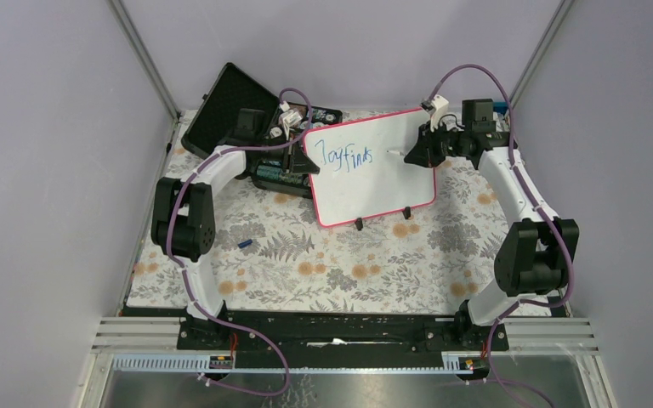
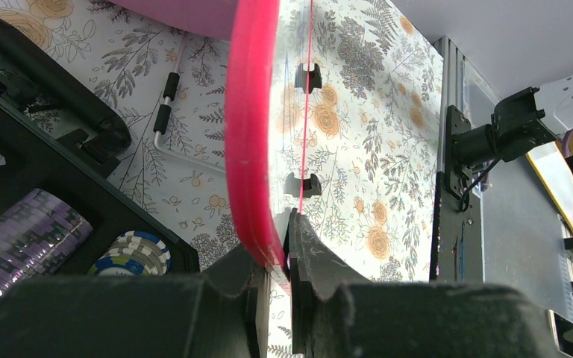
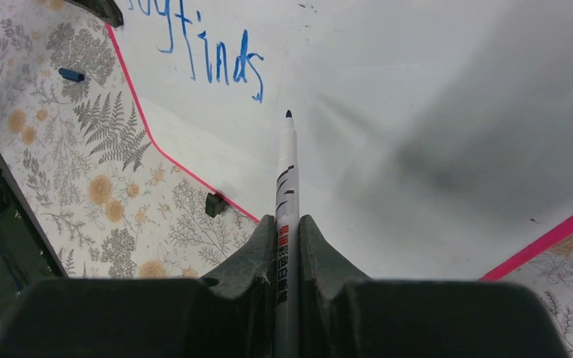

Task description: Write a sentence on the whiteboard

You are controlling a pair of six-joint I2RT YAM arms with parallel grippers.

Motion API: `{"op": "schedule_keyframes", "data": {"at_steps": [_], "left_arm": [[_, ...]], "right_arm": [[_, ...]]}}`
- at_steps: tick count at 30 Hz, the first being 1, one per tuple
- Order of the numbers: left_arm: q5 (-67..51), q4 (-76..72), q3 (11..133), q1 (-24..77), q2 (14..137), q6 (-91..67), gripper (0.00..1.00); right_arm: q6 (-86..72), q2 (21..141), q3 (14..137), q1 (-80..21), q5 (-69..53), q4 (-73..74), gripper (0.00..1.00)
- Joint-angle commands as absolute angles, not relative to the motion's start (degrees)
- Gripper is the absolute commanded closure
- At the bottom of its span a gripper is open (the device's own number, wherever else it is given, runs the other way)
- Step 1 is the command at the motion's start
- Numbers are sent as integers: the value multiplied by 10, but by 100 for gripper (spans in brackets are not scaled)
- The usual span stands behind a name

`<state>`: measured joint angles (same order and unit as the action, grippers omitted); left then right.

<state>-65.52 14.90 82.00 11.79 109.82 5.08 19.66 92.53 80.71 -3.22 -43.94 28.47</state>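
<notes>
On the whiteboard, left fingers pinch the left edge; right fingers grip a marker, tip seemingly off bare surface.

Chip case tight vs whiteboard L edge

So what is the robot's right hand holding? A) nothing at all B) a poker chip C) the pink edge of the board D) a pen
D: the right gripper is shut on a white pen, and the pen's dark tip points at the whiteboard just past the blue writing.
</notes>
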Motion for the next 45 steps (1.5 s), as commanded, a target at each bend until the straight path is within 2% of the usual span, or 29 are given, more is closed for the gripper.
{"op": "schedule_keyframes", "data": {"at_steps": [1,17,45], "left_arm": [[-596,160,801,128,1092,120,100],[-594,160,804,129,1094,120,100],[-594,161,805,129,1095,120,100]], "right_arm": [[189,929,816,-30,-433,255,100],[196,950,852,-45,-451,277,100],[189,983,873,-58,-388,276,100]]}}
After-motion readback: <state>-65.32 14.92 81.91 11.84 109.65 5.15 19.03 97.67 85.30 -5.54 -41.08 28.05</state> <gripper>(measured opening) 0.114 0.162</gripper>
